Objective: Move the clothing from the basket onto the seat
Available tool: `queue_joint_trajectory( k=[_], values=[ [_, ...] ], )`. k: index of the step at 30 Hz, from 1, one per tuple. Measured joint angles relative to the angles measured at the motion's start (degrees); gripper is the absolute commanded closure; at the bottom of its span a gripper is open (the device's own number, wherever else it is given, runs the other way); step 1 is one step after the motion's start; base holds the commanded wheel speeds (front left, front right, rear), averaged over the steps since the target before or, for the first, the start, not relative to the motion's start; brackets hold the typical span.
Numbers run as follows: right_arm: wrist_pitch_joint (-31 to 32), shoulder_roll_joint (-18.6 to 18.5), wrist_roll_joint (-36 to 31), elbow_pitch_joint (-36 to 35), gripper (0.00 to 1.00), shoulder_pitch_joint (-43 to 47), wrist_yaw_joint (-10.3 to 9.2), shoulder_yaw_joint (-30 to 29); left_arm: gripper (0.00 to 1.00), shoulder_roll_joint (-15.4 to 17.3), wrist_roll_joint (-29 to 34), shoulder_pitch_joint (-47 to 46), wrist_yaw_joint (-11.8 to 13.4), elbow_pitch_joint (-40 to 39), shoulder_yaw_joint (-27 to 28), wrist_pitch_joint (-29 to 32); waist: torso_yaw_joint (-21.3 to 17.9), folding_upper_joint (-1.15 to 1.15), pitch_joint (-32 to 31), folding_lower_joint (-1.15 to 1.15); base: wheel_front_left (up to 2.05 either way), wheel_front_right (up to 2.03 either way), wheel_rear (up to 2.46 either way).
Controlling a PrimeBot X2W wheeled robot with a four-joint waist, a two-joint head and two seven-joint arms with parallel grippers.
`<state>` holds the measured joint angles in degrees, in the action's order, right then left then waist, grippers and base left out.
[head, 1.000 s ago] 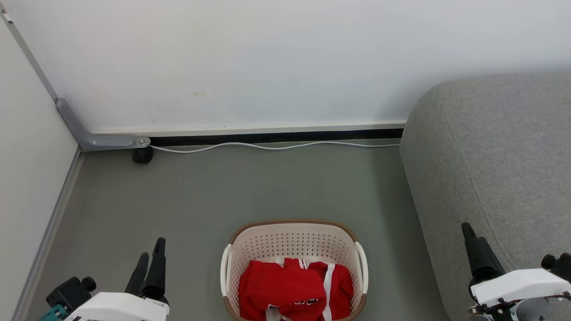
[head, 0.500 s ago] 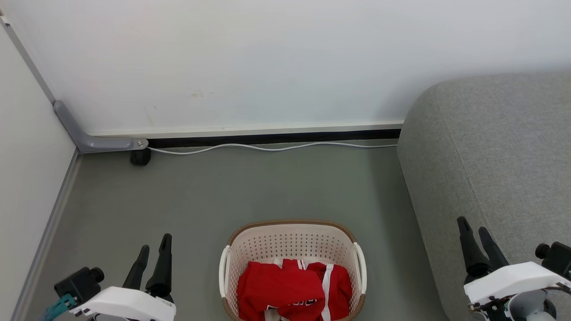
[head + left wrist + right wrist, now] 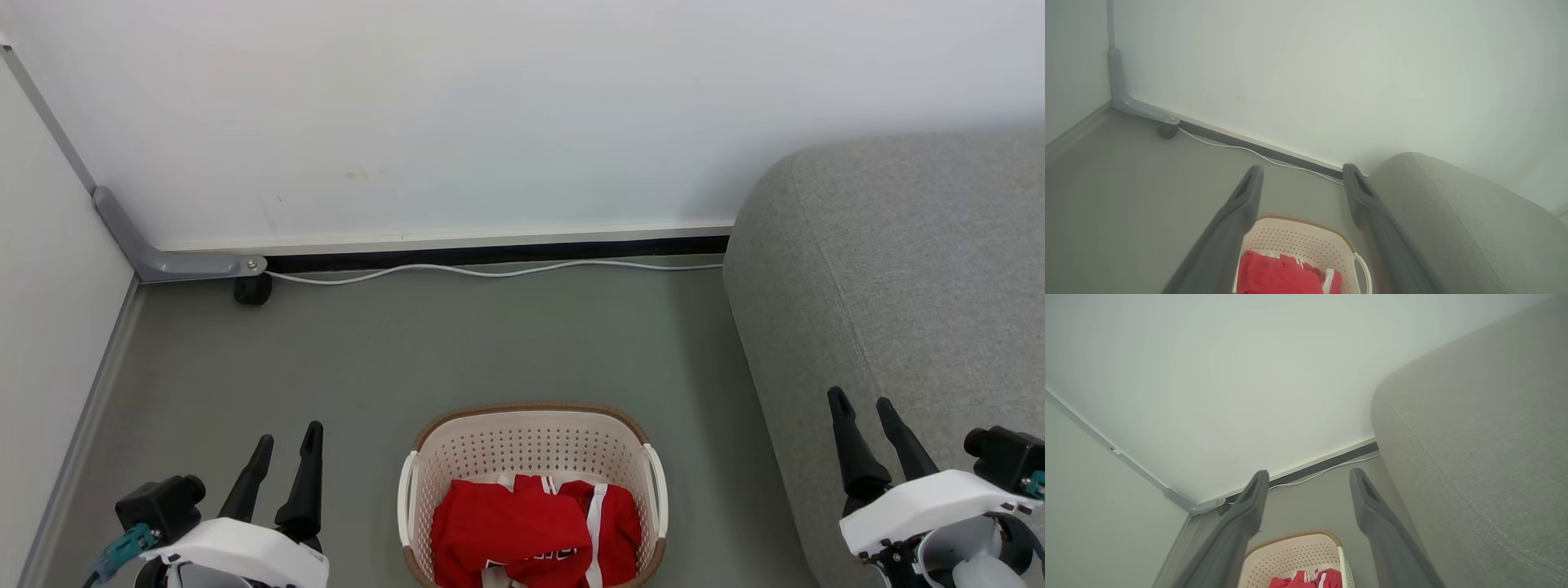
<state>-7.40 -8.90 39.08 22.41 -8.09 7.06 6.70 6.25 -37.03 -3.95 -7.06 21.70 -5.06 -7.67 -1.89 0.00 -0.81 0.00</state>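
**Clothing in the basket, both grippers empty: the risks lie in the pick and the carry**

The left gripper (image 3: pixel 290 435) and the right gripper (image 3: pixel 859 399) are both held with fingers spread wide, and nothing is held between them. The left one is seen over the floor (image 3: pixel 424 351), well apart from the basket (image 3: pixel 531 407). The right one is seen in front of the seat (image 3: pixel 898 269).

The clothing (image 3: pixel 510 531) lies bunched on the basket's floor, and the basket stands on the floor between the two grippers, near the seat's side. No garment is seen on the visible part of the seat, so the transfer is judged not yet begun.

Several failures can be expected from here:

- **Basket disturbed:** The basket looks light, so it could be dragged or tipped if a finger is caught in the perforated wall or on a handle (image 3: pixel 655 482).
- **Partial pick:** The red pieces are folded over one another. A shallow pinch may take only a top layer, or a second piece may be lifted with the first and dropped on the floor.
- **Snagging:** Trailing fabric could be snagged on the rim during the lift.
- **Misjudged reach:** The basket's near end is cut off in the head view, so depth may be misjudged.
- **Sliding off:** A garment released near the seat's rounded edge may slide off.
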Motion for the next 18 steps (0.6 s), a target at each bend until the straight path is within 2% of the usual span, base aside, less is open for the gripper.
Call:
queue_joint_trajectory(
  k=[18],
  values=[
    [-2.78,-1.31,-10.99,0.82,0.00,-1.72,0.01,2.08,0.00,0.99,11.16,-1.00,-0.01,0.64,-2.05,-2.87,-0.34,0.00,-0.28,0.00,0.00,0.00,0.00]
  ],
)
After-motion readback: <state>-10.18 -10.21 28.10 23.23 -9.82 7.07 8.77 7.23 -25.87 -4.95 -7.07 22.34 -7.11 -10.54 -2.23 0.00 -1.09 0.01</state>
